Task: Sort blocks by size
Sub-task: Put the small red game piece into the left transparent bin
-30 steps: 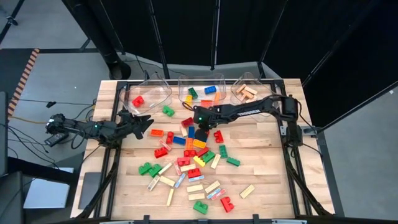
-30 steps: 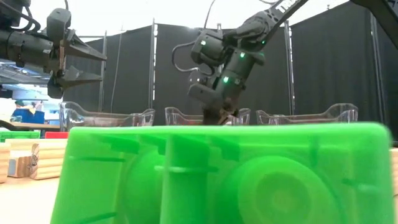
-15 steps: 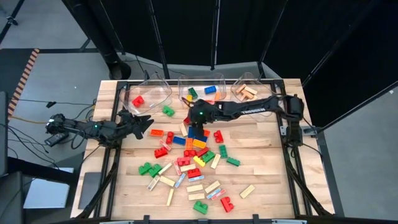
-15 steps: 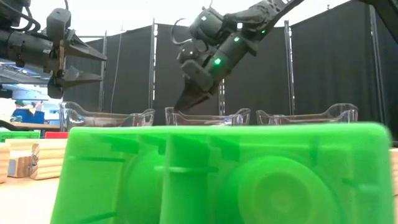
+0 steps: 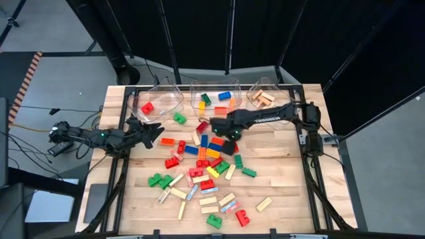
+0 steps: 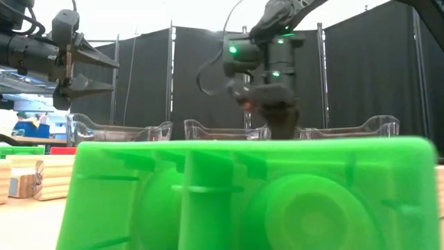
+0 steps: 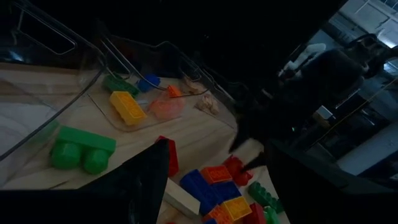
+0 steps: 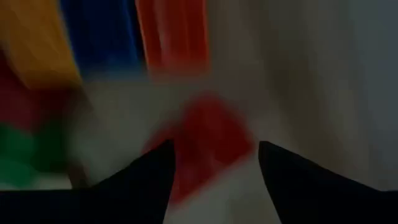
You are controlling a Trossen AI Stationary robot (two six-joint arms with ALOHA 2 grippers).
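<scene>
Clear bins along table's far edge; right claw [image 5: 229, 135] apart over blocks [image 5: 206, 151], left claw [image 5: 154, 128] apart.

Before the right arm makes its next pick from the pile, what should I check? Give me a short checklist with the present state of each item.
1. Right gripper above the block pile: ok, it hangs over the pile's far edge.
2. Right jaws open and empty: ok, the wrist view shows a gap with nothing between them.
3. Target chosen: cannot tell; a red block lies beyond the jaws, blurred.
4. Left gripper out of the way: ok, it waits at the table's left side, jaws open.
5. Three clear bins in place at the far edge: ok.
</scene>
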